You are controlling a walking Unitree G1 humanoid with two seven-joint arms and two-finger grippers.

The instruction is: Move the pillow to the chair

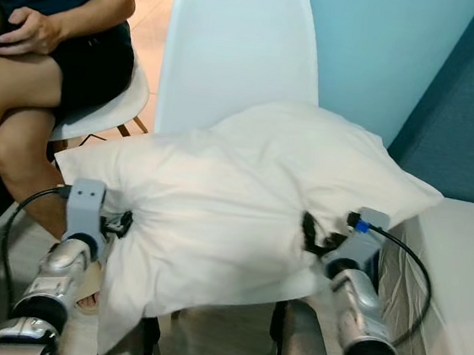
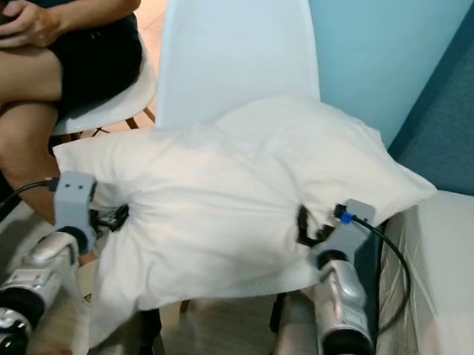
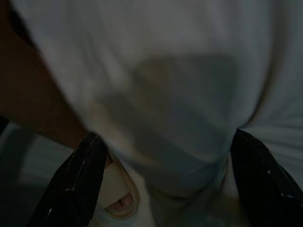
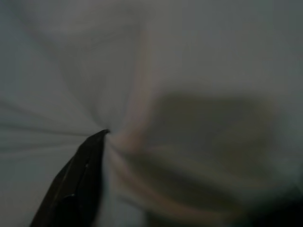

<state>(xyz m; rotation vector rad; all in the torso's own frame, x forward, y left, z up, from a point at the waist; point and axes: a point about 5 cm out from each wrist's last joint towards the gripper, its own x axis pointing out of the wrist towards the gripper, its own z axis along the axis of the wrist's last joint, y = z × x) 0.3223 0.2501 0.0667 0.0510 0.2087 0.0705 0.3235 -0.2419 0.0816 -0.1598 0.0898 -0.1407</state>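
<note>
A white plastic chair [image 1: 233,50] is standing just ahead as a large white pillow [image 1: 243,204] is sagging over its seat, light and soft, likely to slump between holds; the left gripper [image 1: 122,223] is straddling a bunched edge, fingers [image 3: 75,189] spread around cloth, while the right gripper [image 1: 314,236] is pressing an open finger into the cloth

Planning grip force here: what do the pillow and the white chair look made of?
Pillow: soft white woven fabric over loose filling, judging by the creases and sag around the right tool. Chair: seemingly moulded plastic, smooth with a slight sheen, one seamless curved shell.
</note>
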